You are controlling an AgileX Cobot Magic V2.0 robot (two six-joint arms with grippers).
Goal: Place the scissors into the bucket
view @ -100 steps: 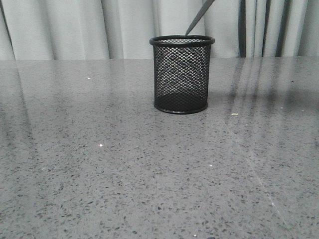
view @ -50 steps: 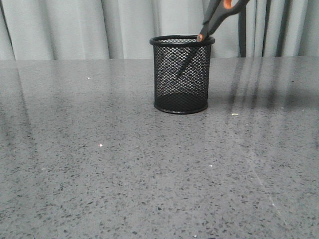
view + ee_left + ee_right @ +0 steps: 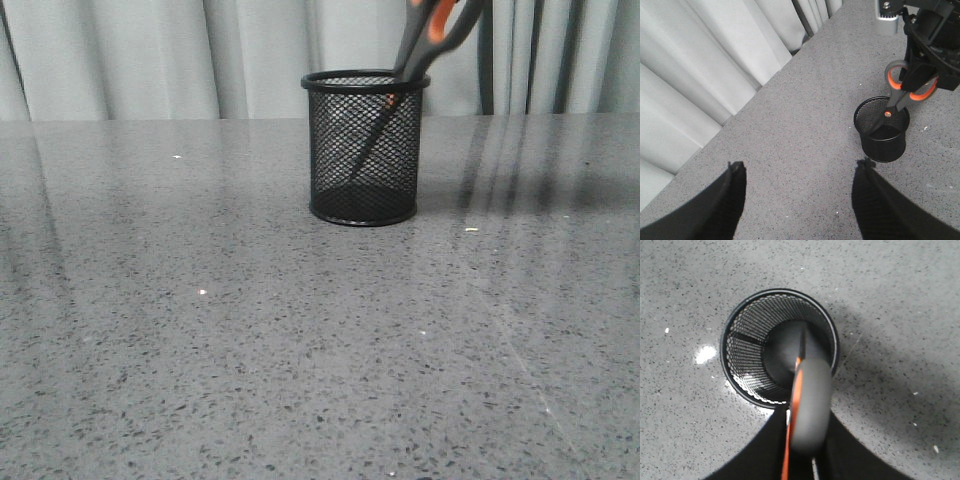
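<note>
Legible markings: none observed.
No text, label, brand, number or sign can be read on the scissors (image 3: 432, 38), the bucket (image 3: 364, 148), the worktop (image 3: 200, 330) or the curtain (image 3: 150, 55) in any view.

Below the black right pincer (image 3: 920, 75), the scissors (image 3: 425, 45) show dark grey handles lined orange and dark blades, the bucket (image 3: 364, 150) is black wire mesh with a solid black rim, and the desk (image 3: 250, 330) is grey speckled dark and white.
</note>
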